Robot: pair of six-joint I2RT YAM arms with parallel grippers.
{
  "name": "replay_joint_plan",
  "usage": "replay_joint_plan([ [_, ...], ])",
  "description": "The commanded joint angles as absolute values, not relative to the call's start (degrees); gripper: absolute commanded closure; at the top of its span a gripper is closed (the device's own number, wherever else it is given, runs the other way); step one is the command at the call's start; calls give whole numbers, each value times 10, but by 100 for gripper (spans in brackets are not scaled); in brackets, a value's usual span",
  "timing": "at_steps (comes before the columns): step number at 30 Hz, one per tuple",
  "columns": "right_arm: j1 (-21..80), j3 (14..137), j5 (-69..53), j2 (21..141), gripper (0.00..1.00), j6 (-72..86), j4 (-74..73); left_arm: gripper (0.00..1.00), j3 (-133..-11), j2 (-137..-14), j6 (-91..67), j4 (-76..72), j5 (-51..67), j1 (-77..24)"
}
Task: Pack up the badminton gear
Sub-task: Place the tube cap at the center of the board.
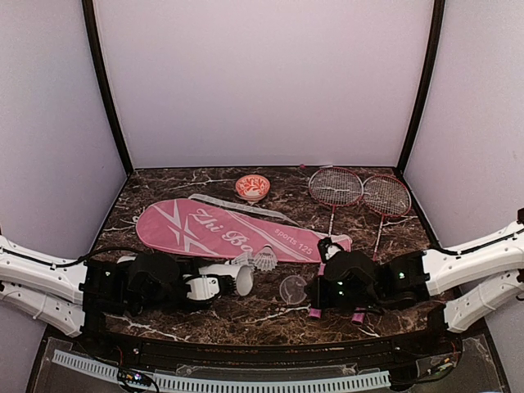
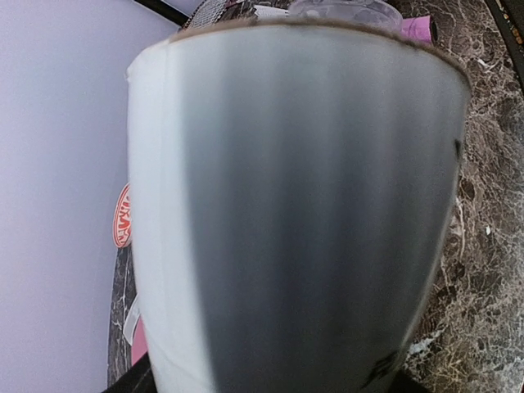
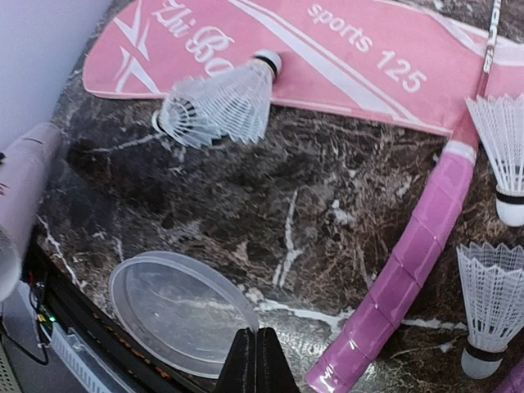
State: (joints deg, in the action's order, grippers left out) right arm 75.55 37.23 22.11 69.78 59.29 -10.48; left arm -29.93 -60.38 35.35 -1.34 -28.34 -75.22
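My left tool [image 1: 199, 287] grips the white tube [image 2: 295, 213]; my right tool [image 3: 255, 360] is closed on the rim of a clear lid [image 3: 180, 311].

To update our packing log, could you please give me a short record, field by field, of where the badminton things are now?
left pincer: grips the white tube
right pincer: shut, holding the clear lid
shuttlecocks: loose on the table
rackets: side by side, right, outside the cover
pink cover: flat, centre
bowl: behind the cover
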Motion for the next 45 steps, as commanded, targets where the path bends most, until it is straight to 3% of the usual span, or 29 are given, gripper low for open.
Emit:
replay_joint_plan([
  [1,772,411,197,765,100,618,-136,35,-314,-596,354,-1,-288,-751],
  [14,794,506,153,906,100,628,-191,35,-319,-592,356,9,-301,-751],
  [29,795,550,141,974,100,628,-232,35,-324,-595,352,16,-297,-751],
  [36,795,550,150,966,87,632,-229,35,-324,-598,352,16,-295,-751],
  [39,795,537,164,944,70,637,-218,35,-323,-599,353,15,-297,-751],
  [45,795,508,196,886,55,624,-187,34,-321,-604,355,11,-299,-751],
])
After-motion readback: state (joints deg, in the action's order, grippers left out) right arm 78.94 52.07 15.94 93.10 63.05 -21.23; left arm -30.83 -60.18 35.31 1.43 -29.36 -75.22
